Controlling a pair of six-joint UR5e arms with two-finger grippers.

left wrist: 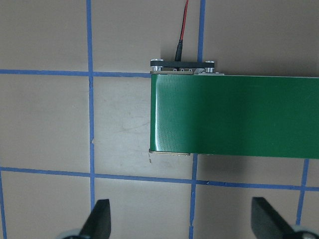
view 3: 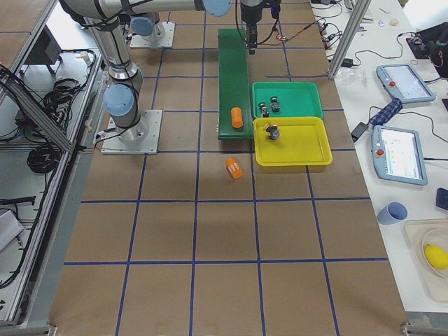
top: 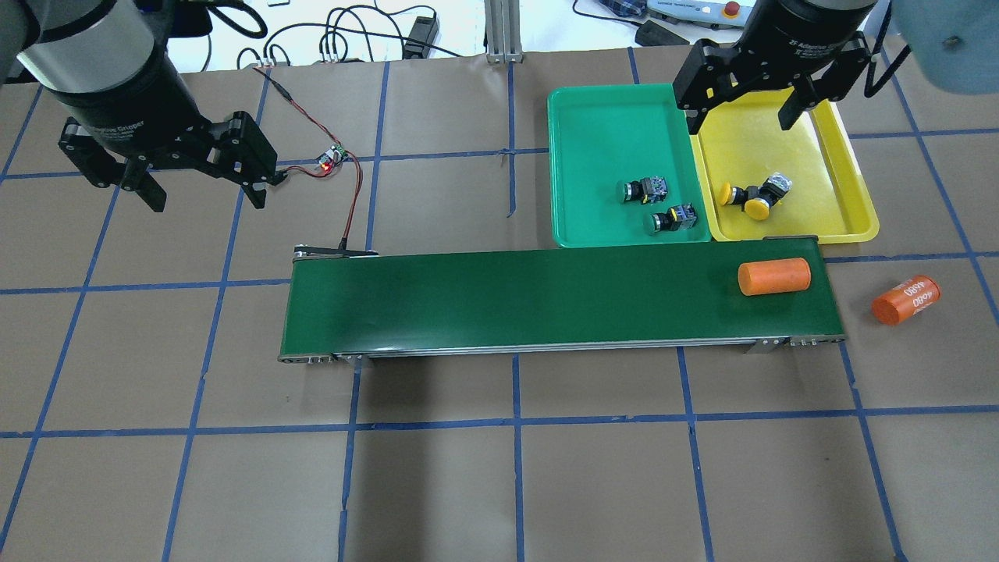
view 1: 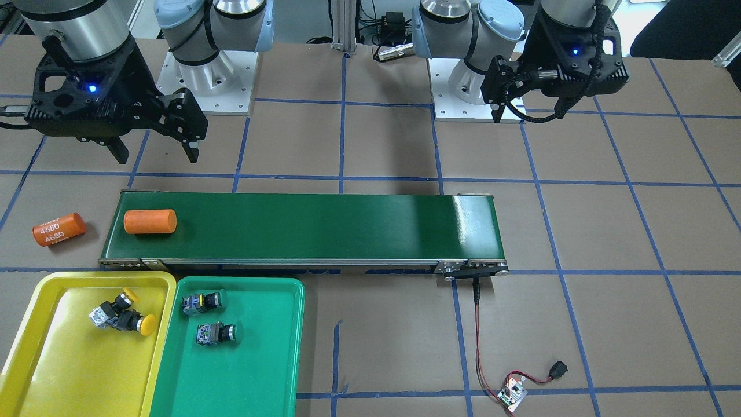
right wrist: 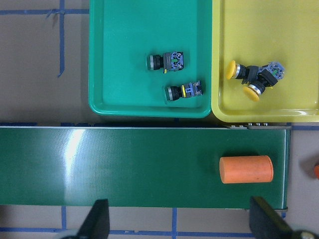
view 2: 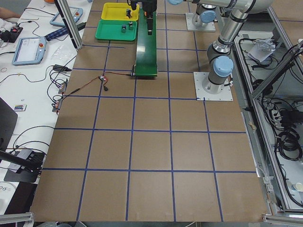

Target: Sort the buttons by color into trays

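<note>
Green tray (top: 601,117) flush beside yellow tray (top: 835,179), seemingly touching conveyor (top: 507,297), left gripper (top: 207,201) and right gripper (top: 739,123) jaws released, empty.

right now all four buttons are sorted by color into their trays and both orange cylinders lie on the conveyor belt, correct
No: only one orange cylinder lies on the conveyor belt; the 4680-marked cylinder lies on the table off the belt's end, as the overhead view shows. The rest holds.

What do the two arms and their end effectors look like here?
Both arms are silver tubes with pale blue joint caps. The left end effector and right end effector are black, two-fingered, with white lettering and a blue light; a black braided cable loops beside the left one.
</note>
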